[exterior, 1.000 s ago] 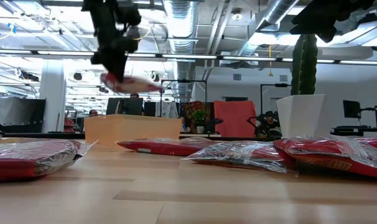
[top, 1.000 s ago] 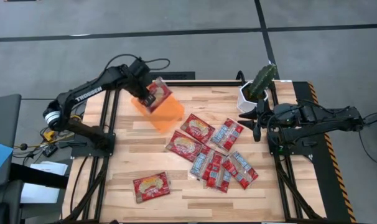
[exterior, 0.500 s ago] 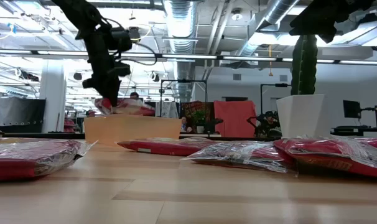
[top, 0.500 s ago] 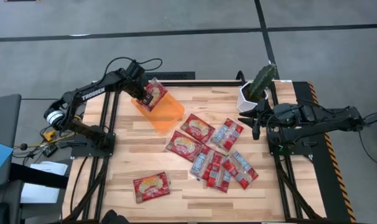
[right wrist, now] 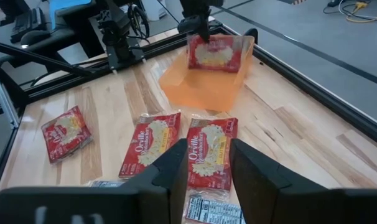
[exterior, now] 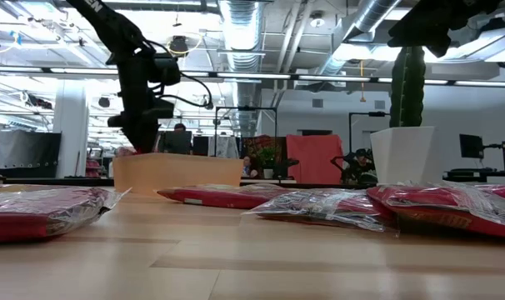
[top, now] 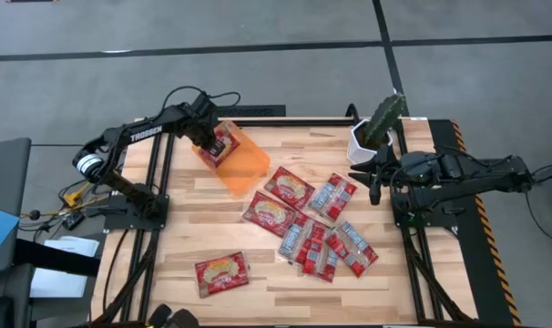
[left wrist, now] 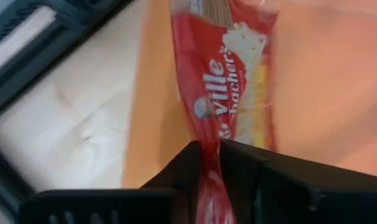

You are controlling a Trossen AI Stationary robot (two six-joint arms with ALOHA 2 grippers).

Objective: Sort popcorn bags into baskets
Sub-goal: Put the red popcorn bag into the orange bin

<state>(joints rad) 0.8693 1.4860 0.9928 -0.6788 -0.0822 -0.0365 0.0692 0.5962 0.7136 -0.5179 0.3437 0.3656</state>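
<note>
My left gripper [left wrist: 208, 163] pinched one bag [top: 223, 143] by its edge, hanging into the single orange basket [top: 242, 168] at the table's 11 o'clock. About seven more bags lay loose: one alone [top: 221, 272] at 7 o'clock, the rest [top: 311, 223] clustered near center. My right gripper [right wrist: 205, 165] hovered at 3 o'clock, fingers spread, empty. One cactus pot [top: 365, 137] sat at 1 o'clock.

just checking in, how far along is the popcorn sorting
Early. Nothing looks finished. In hand: the left gripper grips one red popcorn bag by its edge, lowered into the orange basket. Left: seven or so bags lie clustered mid-table, plus one alone near the front. The right gripper waits open near the cactus pot.
</note>
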